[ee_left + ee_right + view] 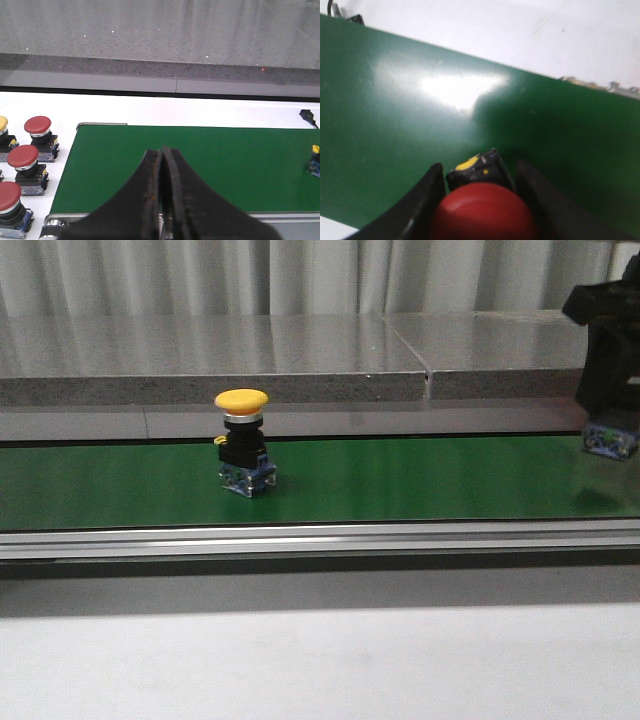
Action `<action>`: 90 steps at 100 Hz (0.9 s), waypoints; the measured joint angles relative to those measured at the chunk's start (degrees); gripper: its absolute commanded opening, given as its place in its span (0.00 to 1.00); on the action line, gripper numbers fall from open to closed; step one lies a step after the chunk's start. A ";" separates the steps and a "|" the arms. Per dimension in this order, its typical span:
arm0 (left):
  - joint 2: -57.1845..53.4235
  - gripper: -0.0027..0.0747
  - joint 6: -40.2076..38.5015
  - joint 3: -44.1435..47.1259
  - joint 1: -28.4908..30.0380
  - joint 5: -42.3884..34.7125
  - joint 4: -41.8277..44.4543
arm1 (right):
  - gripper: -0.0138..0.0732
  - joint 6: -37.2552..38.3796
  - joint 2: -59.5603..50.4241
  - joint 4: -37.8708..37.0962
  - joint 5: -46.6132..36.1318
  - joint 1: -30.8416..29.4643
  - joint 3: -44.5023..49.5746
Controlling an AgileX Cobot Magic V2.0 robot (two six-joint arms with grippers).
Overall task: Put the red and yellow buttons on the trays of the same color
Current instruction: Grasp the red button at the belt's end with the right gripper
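A yellow button (241,400) with a black body and blue base stands upright on the green belt (400,480), left of centre. My right gripper (608,420), at the far right, is shut on a red button (482,212) and holds it just above the belt. Its blue base (608,440) hangs below the fingers, and the black fingers (427,195) flank the red cap. My left gripper (163,150) is shut and empty over the belt's near left end. No tray is in view.
Three red buttons (37,126) and part of a yellow one (2,123) stand on the white surface left of the belt. A button's base (314,162) shows at the belt's right edge. A grey stone ledge (300,360) runs behind the belt and a metal rail (320,538) along its front.
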 measured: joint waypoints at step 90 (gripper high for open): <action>0.00 0.01 0.00 0.00 0.00 0.00 0.00 | 0.29 -0.15 23.90 -0.80 -3.21 -22.40 -22.88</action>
